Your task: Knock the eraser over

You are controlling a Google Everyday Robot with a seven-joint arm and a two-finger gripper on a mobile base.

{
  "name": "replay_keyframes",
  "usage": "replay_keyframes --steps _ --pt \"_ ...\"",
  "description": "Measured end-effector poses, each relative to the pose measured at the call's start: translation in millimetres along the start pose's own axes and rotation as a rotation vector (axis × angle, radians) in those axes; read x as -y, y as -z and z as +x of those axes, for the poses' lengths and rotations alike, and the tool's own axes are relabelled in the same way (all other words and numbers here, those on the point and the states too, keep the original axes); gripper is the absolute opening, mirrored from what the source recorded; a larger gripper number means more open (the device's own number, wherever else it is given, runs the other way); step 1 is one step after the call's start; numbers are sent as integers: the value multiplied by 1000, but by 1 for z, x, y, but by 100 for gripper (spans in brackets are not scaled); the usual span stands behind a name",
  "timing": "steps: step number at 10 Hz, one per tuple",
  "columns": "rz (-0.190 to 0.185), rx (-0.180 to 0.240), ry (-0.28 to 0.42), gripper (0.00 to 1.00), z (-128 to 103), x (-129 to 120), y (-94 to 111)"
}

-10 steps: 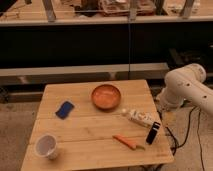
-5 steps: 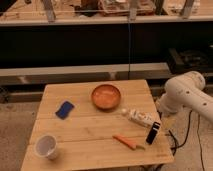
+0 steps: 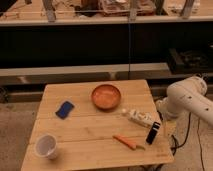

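The eraser (image 3: 153, 133), a small black block with a pale stripe, stands upright and slightly tilted near the table's front right corner. An orange carrot (image 3: 128, 142) lies just left of it. A white tube (image 3: 137, 117) lies behind it. My white arm (image 3: 190, 100) hangs over the table's right edge. My gripper (image 3: 166, 125) is at the arm's lower end, just right of the eraser and not touching it.
A wooden table (image 3: 90, 132) holds an orange bowl (image 3: 106, 96) at the back middle, a flat blue pad (image 3: 65, 109) at the left and a white cup (image 3: 46, 146) at the front left. A dark shelf unit stands behind the table.
My arm has moved down and a little to the right, beside the table's right edge. The eraser and the other objects have not moved.
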Motion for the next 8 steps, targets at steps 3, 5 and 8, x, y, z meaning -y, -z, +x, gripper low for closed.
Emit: replay_keyframes --steps 3,5,8 --pt "12 6 4 93 9 -5 -12" --pt "15 13 13 93 8 -6 -18" --pt "23 22 27 93 7 -9 -31"
